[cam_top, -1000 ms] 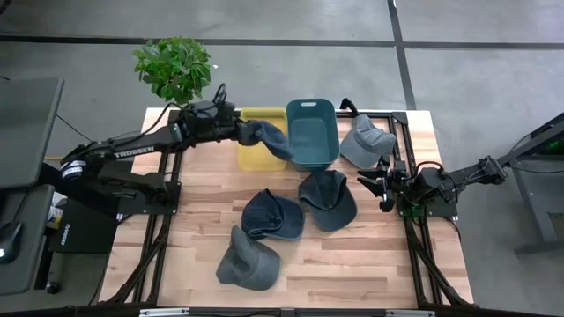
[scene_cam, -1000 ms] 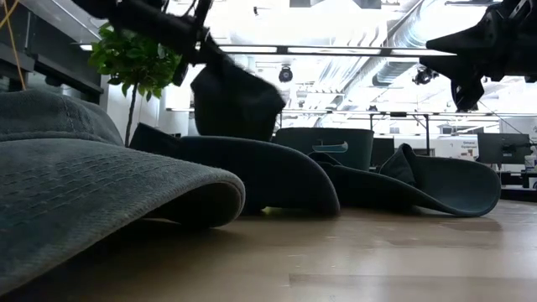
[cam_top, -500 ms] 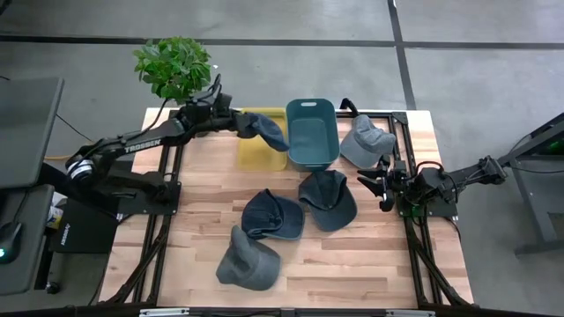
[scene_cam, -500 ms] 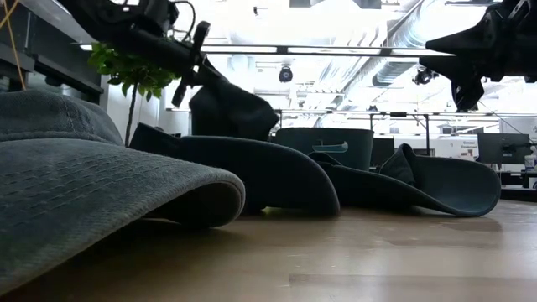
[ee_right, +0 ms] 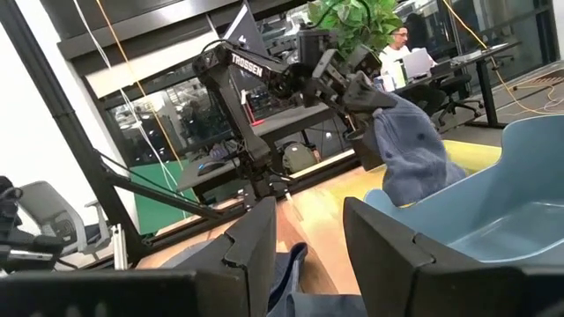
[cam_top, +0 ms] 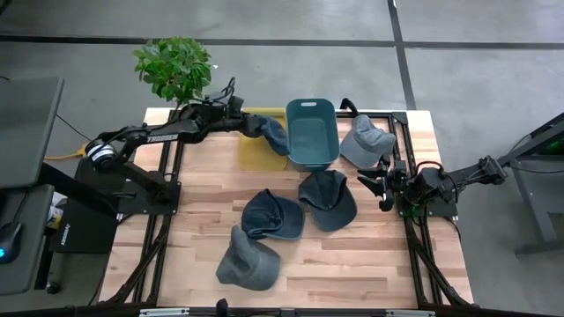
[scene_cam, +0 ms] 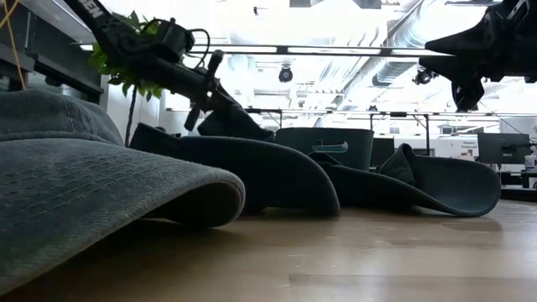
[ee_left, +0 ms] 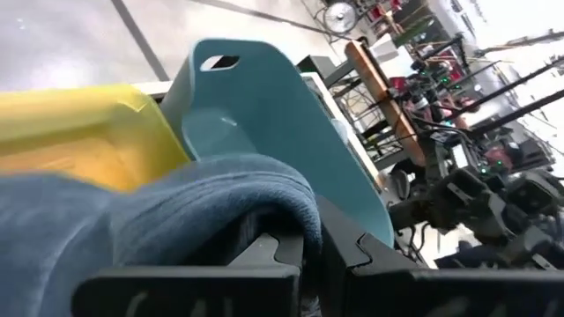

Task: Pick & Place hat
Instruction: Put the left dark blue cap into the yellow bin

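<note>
Overhead, the left hand (cam_top: 247, 124) grips a blue hat (cam_top: 271, 134) above the yellow bin (cam_top: 262, 152), beside the teal bin (cam_top: 311, 132).

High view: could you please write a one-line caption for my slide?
Left gripper holds a blue cap above the yellow bin; four caps lie on the table.

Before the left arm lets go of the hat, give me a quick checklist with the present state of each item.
1. Hat held: the left pincer is shut on the blue hat. Ok.
2. Hat over a bin: it hangs above the yellow bin, at the edge next to the teal bin. Ok for yellow; not ok if teal is meant.
3. Hat fully inside the bin's outline: cannot tell.
4. Right pincer out of the way: open, parked at the table's right side. Ok.
5. Remaining hats: four lie on the table, none in the drop path. Ok.
</note>
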Robot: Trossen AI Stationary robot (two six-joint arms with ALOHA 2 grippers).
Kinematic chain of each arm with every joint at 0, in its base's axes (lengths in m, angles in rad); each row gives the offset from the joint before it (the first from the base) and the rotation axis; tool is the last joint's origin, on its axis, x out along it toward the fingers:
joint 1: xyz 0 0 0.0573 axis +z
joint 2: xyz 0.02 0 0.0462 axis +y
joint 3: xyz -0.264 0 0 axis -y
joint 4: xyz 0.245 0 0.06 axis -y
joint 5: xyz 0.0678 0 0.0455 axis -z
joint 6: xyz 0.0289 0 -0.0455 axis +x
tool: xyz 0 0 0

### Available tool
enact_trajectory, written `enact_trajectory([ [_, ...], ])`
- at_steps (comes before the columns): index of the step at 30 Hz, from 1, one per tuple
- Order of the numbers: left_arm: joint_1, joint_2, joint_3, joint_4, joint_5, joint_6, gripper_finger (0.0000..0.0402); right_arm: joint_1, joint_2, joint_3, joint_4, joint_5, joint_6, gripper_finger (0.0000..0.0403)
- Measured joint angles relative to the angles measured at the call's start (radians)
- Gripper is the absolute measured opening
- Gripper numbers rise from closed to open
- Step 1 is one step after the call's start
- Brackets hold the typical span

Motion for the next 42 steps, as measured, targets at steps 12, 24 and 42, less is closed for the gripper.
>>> enact_trajectory([
  [12,0.0,0.022,0.0,-0.071,-0.144,0.032,0.0,0.0,0.0,0.0,0.0,0.028,0.0,0.0128],
  [24,-0.065,0.022,0.001,-0.136,-0.241,0.149,0.0,0.0,0.0,0.0,-0.009,0.06,0.0,0.0128],
  [42,-0.166,0.022,0.002,-0.311,-0.25,0.107,0.0004,0.0,0.0,0.0,-0.017,0.077,-0.001,0.0128],
])
